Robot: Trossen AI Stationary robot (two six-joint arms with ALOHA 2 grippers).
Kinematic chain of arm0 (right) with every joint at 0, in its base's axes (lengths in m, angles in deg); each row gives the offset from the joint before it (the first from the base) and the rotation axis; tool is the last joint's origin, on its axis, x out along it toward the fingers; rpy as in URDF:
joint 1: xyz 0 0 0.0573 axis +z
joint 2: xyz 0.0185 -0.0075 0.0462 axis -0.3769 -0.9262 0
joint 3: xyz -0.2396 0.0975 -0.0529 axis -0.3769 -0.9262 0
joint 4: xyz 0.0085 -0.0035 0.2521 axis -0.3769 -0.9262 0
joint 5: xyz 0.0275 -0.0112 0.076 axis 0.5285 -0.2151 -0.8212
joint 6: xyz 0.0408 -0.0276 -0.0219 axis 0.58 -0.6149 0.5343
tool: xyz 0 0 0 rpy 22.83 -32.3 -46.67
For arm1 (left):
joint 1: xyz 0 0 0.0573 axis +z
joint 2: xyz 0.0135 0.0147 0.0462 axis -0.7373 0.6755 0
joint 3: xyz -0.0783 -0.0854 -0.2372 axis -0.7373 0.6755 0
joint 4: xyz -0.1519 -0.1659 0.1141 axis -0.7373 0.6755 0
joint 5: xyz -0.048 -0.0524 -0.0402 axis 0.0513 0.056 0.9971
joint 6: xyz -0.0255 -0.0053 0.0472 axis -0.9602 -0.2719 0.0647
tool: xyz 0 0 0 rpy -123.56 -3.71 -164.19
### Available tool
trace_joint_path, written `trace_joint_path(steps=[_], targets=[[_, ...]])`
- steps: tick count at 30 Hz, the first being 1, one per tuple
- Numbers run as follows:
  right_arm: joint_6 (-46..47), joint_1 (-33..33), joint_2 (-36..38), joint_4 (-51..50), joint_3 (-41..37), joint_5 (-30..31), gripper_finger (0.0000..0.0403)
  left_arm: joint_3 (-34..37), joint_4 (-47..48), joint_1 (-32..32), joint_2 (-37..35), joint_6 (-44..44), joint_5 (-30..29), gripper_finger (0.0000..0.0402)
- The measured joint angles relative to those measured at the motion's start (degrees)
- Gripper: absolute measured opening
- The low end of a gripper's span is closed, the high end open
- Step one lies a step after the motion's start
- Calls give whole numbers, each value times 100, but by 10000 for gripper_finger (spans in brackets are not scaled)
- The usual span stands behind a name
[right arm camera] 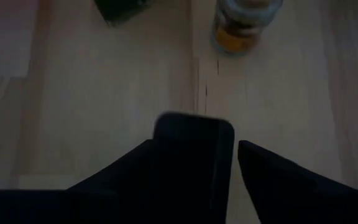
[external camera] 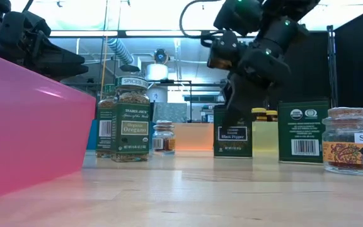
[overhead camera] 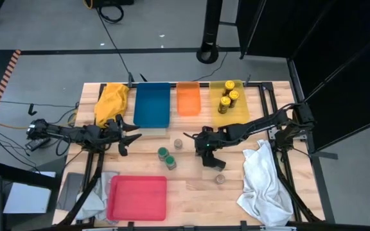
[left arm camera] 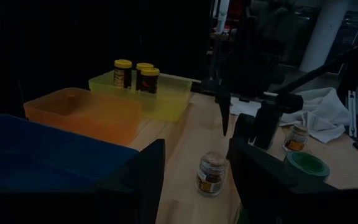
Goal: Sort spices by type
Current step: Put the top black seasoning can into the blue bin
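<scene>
My right gripper (overhead camera: 205,149) is open and points down over a black pepper box (external camera: 233,135) that stands upright on the table. In the right wrist view its fingers flank the box (right arm camera: 194,149), with a sliver of table between the box and one finger. A second, green box (external camera: 303,132) stands beside it. Two green-lidded jars (overhead camera: 167,158) stand mid-table, with one grey-topped jar (overhead camera: 178,143) behind them and another (overhead camera: 220,179) nearer the front. Three yellow-lidded jars (overhead camera: 229,99) stand in the yellow tray (overhead camera: 236,117). My left gripper (overhead camera: 133,138) hovers open left of centre.
Blue tray (overhead camera: 151,104) and orange tray (overhead camera: 188,98) line the far edge beside the yellow one. A pink tray (overhead camera: 137,197) lies at the near edge. A yellow cloth (overhead camera: 111,102) lies far left, a white cloth (overhead camera: 265,183) near right. Bare wood shows front centre.
</scene>
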Motion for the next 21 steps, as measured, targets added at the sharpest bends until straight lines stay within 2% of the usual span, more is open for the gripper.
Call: trace_joint_path(steps=[8,14,21], targets=[[-272,0,1,-241,359,9,137,0,-4,0,0,0,-2,184],[-301,-35,1,-285,360,21,137,0,-4,0,0,0,-2,184],[-629,-70,49,-50,362,507,150,0,-9,0,0,0,-2,184]])
